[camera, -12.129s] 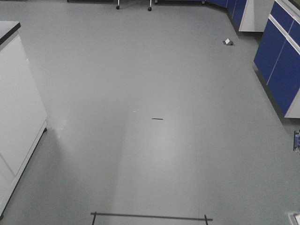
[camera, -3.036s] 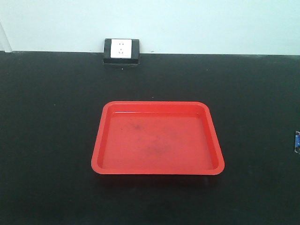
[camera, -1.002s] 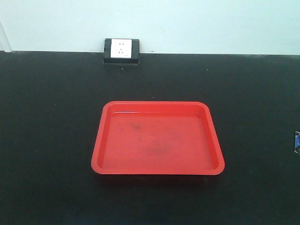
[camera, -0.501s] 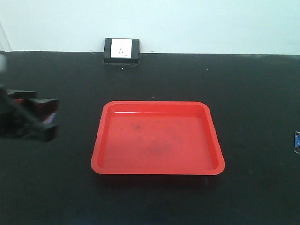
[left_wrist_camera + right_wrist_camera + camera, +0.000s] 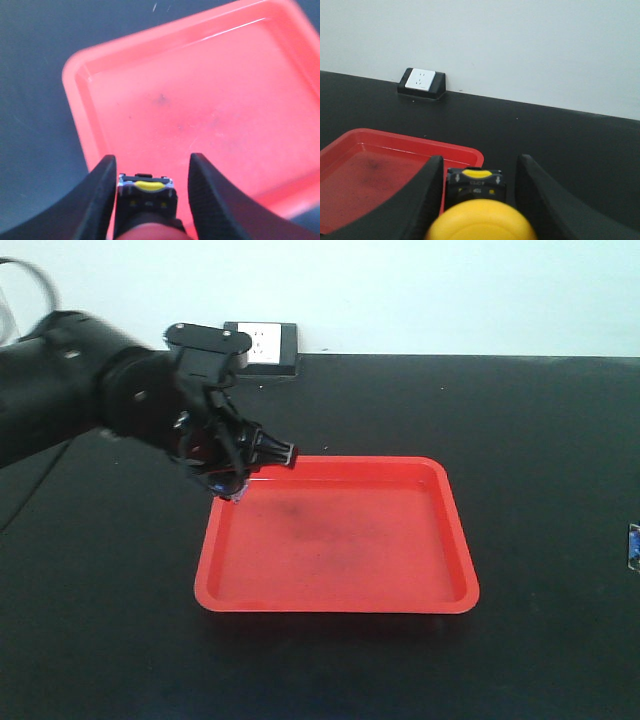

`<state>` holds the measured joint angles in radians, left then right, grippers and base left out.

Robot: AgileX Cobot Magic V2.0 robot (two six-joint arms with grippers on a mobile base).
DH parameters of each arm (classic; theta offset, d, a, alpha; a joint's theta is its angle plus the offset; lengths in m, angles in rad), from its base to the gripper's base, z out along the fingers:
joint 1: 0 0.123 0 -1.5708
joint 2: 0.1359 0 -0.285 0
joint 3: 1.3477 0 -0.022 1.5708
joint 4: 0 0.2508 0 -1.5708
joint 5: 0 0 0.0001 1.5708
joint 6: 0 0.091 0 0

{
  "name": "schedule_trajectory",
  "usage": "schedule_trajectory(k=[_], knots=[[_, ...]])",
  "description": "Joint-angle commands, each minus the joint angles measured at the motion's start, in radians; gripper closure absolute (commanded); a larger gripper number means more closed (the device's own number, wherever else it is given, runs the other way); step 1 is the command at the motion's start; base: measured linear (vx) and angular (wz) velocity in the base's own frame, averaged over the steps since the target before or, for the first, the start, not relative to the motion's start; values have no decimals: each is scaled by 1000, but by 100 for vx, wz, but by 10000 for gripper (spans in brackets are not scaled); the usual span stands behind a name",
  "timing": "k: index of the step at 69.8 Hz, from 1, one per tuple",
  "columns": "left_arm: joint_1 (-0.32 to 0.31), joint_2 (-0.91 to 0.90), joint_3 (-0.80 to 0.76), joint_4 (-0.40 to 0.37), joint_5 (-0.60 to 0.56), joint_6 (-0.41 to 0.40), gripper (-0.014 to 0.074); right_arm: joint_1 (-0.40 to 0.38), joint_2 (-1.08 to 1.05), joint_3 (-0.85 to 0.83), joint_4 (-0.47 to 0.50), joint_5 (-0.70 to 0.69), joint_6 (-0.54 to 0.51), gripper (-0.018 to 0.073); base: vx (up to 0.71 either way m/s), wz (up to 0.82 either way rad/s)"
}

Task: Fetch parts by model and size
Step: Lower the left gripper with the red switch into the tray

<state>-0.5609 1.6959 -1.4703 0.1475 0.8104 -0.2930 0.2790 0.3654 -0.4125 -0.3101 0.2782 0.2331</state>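
2 loaded grippers. Front: left gripper (image 5: 248, 472) over far-left corner of red tray (image 5: 335, 607). Left wrist: jaws clamp red-capped switch (image 5: 146, 192), yellow-marked black body, above tray. Right wrist: right gripper (image 5: 480, 160) clamps yellow-capped switch (image 5: 480, 222) beside tray; white arrows printed, text illegible.

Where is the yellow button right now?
In the right wrist view, the yellow-capped switch is held in the right gripper, just right of the red tray, above the black counter.

The red switch (image 5: 146, 210) and yellow switch (image 5: 479, 212) blur off-frame at 6 o'clock; left arm (image 5: 90, 390) hides tray's (image 5: 340, 560) 10 o'clock corner.
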Motion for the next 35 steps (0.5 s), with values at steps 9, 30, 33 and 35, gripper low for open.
schedule_trajectory(k=[9, 30, 33, 35], knots=[[-5, 126, -183, 3, 84, -204, 603, 0, 6, -27, -11, -43, 2, 568, 0, 0], [-6, 245, -184, -52, 31, -272, 603, 0, 6, -27, -11, -32, 2, 568, 0, 0], [-6, 257, -184, -59, 13, -272, 603, 0, 6, -27, -11, -32, 2, 568, 0, 0], [-6, 262, -184, -66, 0, -272, 603, 0, 6, -27, -11, -32, 2, 568, 0, 0]])
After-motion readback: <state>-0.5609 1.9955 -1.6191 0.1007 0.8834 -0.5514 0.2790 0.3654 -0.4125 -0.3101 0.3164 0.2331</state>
